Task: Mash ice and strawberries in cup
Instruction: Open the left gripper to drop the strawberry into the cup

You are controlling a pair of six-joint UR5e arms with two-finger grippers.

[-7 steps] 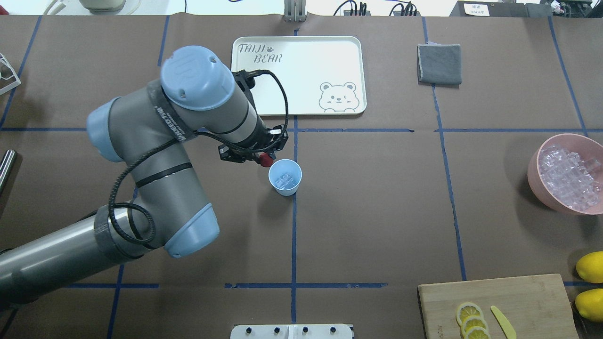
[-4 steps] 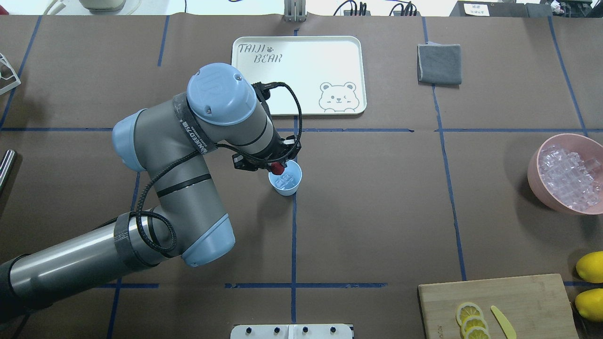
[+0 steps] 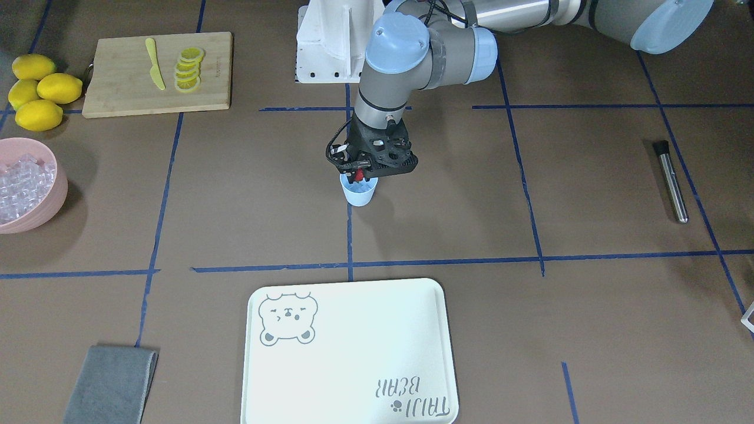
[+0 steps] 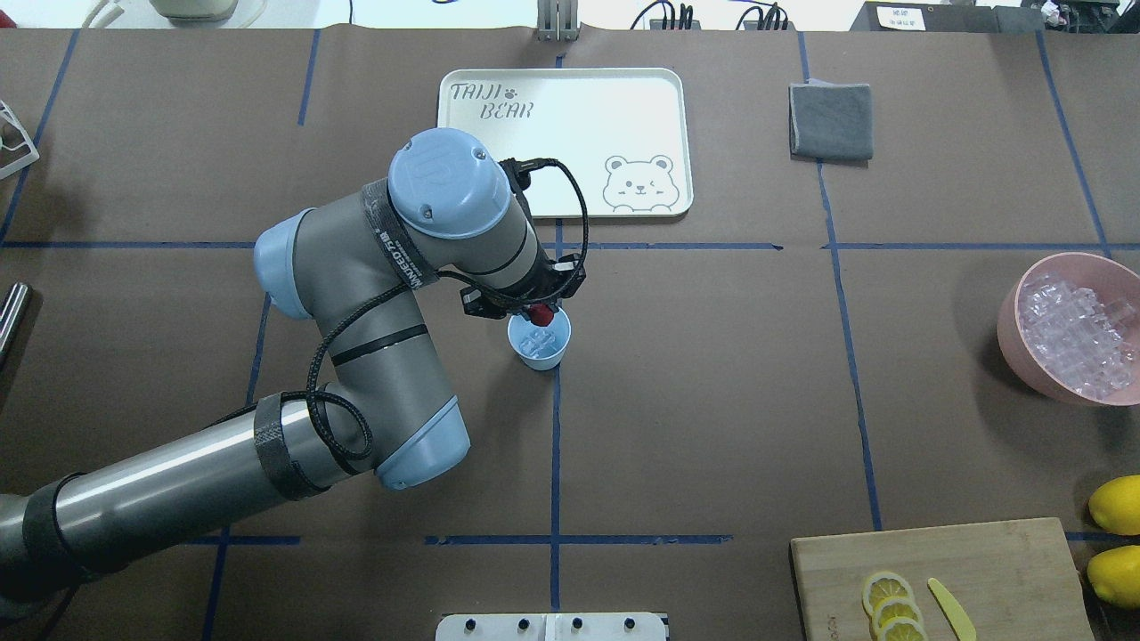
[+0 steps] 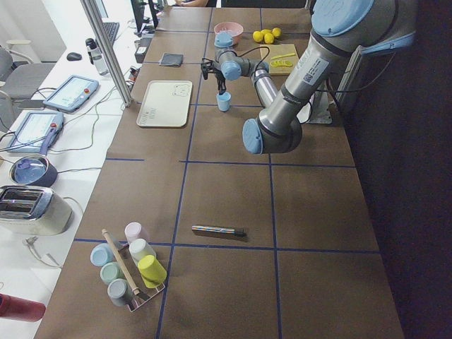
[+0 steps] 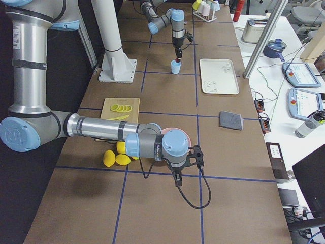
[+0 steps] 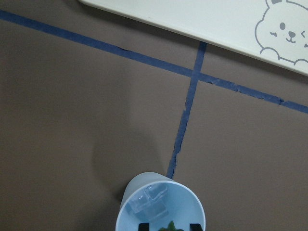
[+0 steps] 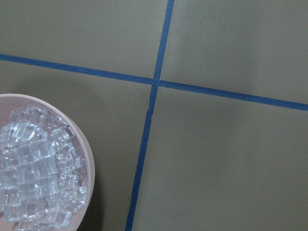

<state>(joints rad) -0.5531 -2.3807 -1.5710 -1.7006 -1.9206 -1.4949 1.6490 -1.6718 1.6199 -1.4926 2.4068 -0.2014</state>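
Strawberry (image 3: 357, 174), small and red with a green top, is clamped in the left claw (image 4: 535, 311). The claw hangs straight down just above the mouth of a small light blue cup (image 4: 545, 360) near the middle of a brown table (image 4: 712, 401). The berry is over the opening, not yet inside. Holding it there looks meant to let it fall straight in once the claw parts. A few clear ice cubes (image 4: 537, 342) lie in the bottom of the cup. The left wrist camera looks down into it and shows those cubes, a bit of green leaf and the two dark fingertips (image 7: 143, 226) at the lower edge. The cup stands upright on a blue tape line (image 4: 555, 445), touching nothing else. The right claw (image 6: 179, 178) appears only in a side camera, hanging near a pink bowl (image 4: 1009, 325) at the table's right end. Whether it is apart or together cannot be told. That bowl is heaped with more ice, and its spot by the right arm suggests it is the supply for the cup. Beyond the cup, away from the robot, sits a pale tray (image 4: 570, 151) with a bear drawing. A wooden cutting board (image 4: 980, 570) on the robot's right carries lemon slices (image 4: 891, 605) and a yellow knife (image 4: 951, 607), with whole lemons (image 4: 1118, 503) beside it. A grey cloth (image 4: 830, 120) lies further back. A metal rod (image 3: 671, 179) lies well apart on the robot's left, untouched; it is probably the masher. Mashing has not begun, since the fruit must go in first.
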